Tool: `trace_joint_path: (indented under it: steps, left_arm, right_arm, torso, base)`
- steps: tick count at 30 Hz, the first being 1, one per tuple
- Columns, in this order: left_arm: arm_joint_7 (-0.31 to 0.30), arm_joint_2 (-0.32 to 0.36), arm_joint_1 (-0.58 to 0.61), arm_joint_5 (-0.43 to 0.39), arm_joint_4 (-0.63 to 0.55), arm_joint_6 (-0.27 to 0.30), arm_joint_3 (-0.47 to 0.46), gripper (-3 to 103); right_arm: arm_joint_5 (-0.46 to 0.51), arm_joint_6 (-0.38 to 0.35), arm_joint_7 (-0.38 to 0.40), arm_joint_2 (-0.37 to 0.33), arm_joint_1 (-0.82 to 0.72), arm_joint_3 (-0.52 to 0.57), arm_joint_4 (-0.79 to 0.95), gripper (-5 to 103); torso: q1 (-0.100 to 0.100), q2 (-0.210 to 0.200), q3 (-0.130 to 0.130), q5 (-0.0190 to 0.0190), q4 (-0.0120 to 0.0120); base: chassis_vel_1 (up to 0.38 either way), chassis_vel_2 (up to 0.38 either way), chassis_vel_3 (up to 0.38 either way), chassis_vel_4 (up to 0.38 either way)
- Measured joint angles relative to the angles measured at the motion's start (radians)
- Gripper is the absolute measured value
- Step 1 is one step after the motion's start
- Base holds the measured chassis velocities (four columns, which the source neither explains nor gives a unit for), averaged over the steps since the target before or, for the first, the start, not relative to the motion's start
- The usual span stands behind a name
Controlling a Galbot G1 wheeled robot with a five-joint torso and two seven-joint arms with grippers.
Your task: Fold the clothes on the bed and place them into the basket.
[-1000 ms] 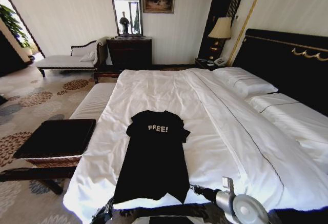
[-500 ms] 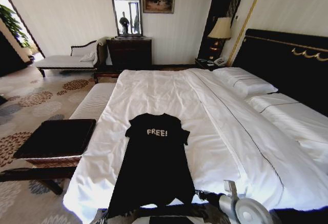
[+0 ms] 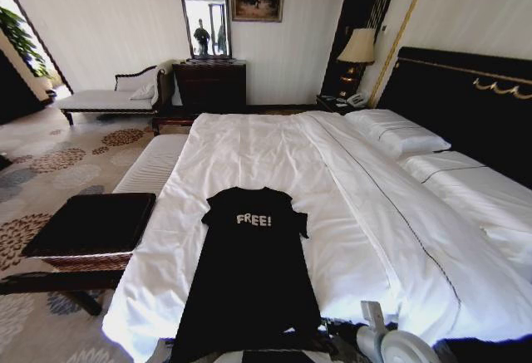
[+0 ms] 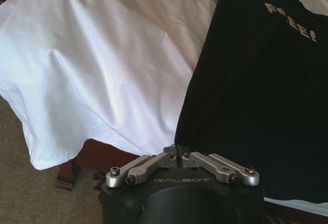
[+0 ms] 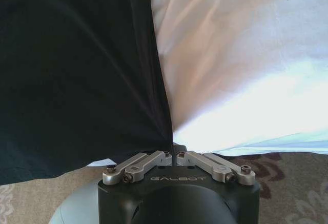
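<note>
The bed point(image 3: 349, 213), spread with a white duvet, carries a black T-shirt point(image 3: 249, 272) lying flat, lettering up. Its hem corners hang over the near side edge, one pinched in the left end effector point(image 4: 178, 155), the other in the right end effector point(image 5: 174, 155). Two white pillows point(image 3: 399, 134) lie far beyond both.

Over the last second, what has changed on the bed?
The T-shirt has slid toward the near side of the bed, its hem now over the edge. The left gripper and right gripper stay shut on the hem corners, drawn back toward the robot. The basket is unmoved.
</note>
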Motion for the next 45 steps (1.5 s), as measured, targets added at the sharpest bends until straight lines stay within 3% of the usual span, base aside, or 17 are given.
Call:
trace_joint_path:
  steps: [6,9,12,16,18,21,22,23,24,26,29,30,32,33,34,41,45]
  left_arm:
    - [-0.026,0.001,-0.043,0.012,0.026,0.034,0.006,-1]
    - [-0.034,0.003,-0.057,0.022,0.035,0.045,0.012,4]
    - [-0.035,0.005,-0.069,0.027,0.042,0.058,0.019,20]
    - [-0.034,0.003,-0.072,0.029,0.044,0.067,0.025,31]
    - [-0.032,0.003,-0.073,0.056,0.038,0.069,0.029,42]
    - [-0.031,0.001,-0.073,0.071,0.028,0.063,0.027,47]
    - [-0.031,-0.002,-0.074,0.078,0.018,0.056,0.023,53]
    - [-0.030,-0.003,-0.075,0.084,0.010,0.048,0.017,58]
    - [-0.030,-0.004,-0.076,0.088,0.004,0.041,0.012,64]
    - [-0.029,-0.004,-0.076,0.092,-0.002,0.034,0.006,64]
    - [-0.028,-0.005,-0.074,0.105,-0.033,0.010,-0.008,80]
    - [-0.028,-0.005,-0.075,0.109,-0.036,0.007,-0.009,85]
    - [-0.028,-0.008,-0.075,0.118,-0.043,0.000,-0.011,85]
    - [-0.028,-0.012,-0.079,0.131,-0.051,-0.009,-0.014,96]
    - [-0.027,-0.014,-0.085,0.141,-0.057,-0.016,-0.018,98]
    - [-0.031,-0.017,-0.152,0.161,-0.051,-0.023,-0.025,100]
    - [-0.038,-0.017,-0.213,0.177,-0.034,-0.018,-0.016,100]
  right_arm:
    - [0.008,0.000,0.003,0.006,0.035,-0.021,-0.027,0]
    - [0.008,0.000,0.006,0.008,0.046,-0.027,-0.036,0]
    - [0.011,0.000,0.010,0.010,0.053,-0.029,-0.037,0]
    - [0.011,0.000,0.011,0.011,0.048,-0.027,-0.029,-1]
    - [0.005,0.000,0.010,0.013,0.042,-0.024,-0.018,9]
    - [0.001,0.000,0.011,0.015,0.038,-0.019,-0.006,9]
    - [-0.002,0.000,0.015,0.016,0.034,-0.010,0.010,26]
    - [-0.010,0.000,0.021,0.017,0.030,0.001,0.022,32]
    - [-0.016,0.000,0.024,0.017,0.026,0.010,0.031,32]
    - [-0.024,0.000,0.027,0.017,0.022,0.020,0.042,37]
    - [-0.055,0.000,0.022,0.027,-0.008,0.087,0.111,54]
    - [-0.057,0.000,0.019,0.030,-0.010,0.096,0.119,54]
    - [-0.060,0.000,0.013,0.036,-0.014,0.115,0.139,60]
    - [-0.060,0.003,0.005,0.044,-0.011,0.141,0.163,65]
    - [-0.056,0.014,-0.001,0.048,0.005,0.160,0.175,71]
    - [0.095,0.105,-0.008,0.043,0.253,0.156,0.072,92]
    - [0.230,0.146,-0.036,0.054,0.514,0.078,-0.168,100]
  torso:
    - [0.000,0.000,0.000,0.0000,-0.0001]
    - [0.000,0.000,0.000,0.0000,0.0001]
    - [0.000,0.000,0.000,0.0000,0.0000]
    - [0.000,0.000,0.000,0.0000,0.0000]
    - [0.000,0.000,0.000,0.0000,-0.0001]
    - [0.000,0.000,0.000,0.0000,-0.0001]
    - [0.000,0.000,0.000,0.0000,-0.0001]
    - [0.000,0.000,0.000,-0.0001,0.0000]
    - [0.000,0.000,0.000,0.0000,0.0000]
    - [0.000,0.000,0.000,0.0000,0.0000]
    - [0.000,0.000,0.000,0.0000,-0.0001]
    - [0.000,0.000,0.000,0.0000,-0.0001]
    - [0.000,0.000,0.000,0.0000,-0.0002]
    - [0.000,0.000,0.000,-0.0002,-0.0002]
    - [0.000,0.000,0.000,0.0000,-0.0003]
    - [0.000,0.000,0.000,0.0000,0.0001]
    - [0.000,0.000,0.000,0.0002,0.0000]
  base:
    - [0.000,0.000,0.000,0.000]
    - [0.000,0.000,0.000,0.000]
    - [0.000,0.000,0.000,0.000]
    - [0.000,0.000,0.000,0.000]
    - [0.000,0.000,0.000,0.000]
    - [0.000,0.000,0.000,0.000]
    - [0.000,0.000,0.000,0.000]
    - [0.000,0.000,0.000,0.000]
    - [0.000,0.000,0.000,0.000]
    - [0.000,0.000,0.000,0.000]
    - [0.000,0.000,0.000,0.000]
    - [0.000,0.000,0.000,0.000]
    - [0.000,0.000,0.000,0.000]
    - [0.000,0.000,0.000,0.000]
    - [0.000,0.000,0.000,0.000]
    - [0.000,0.000,0.000,0.000]
    - [0.000,0.000,0.000,0.000]
